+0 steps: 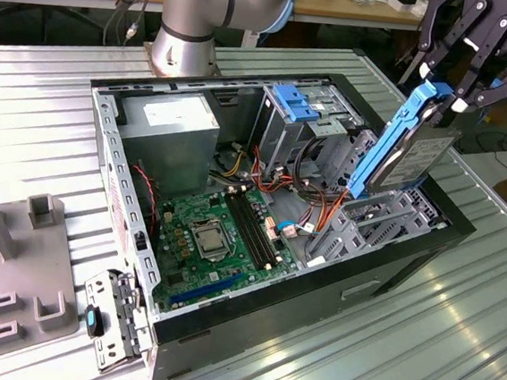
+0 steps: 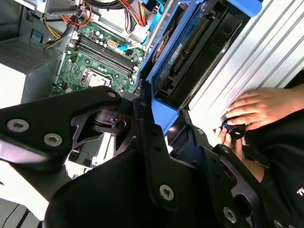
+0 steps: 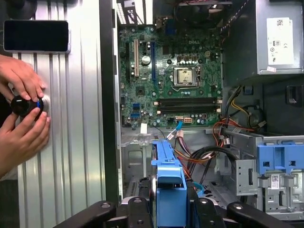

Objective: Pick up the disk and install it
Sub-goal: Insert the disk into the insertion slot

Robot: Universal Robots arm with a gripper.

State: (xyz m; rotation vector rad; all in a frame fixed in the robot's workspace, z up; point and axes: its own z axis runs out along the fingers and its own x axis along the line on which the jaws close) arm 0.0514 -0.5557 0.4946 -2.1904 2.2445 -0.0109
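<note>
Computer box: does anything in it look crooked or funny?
Yes. The disk is not lying flat. It stands tilted on edge, with its lower end at the drive cage and its upper end pinched in the gripper. It looks odd only because it is not seated. Nothing looks broken or spilled.

Illegible print on white label (image 3: 279, 38)
</note>
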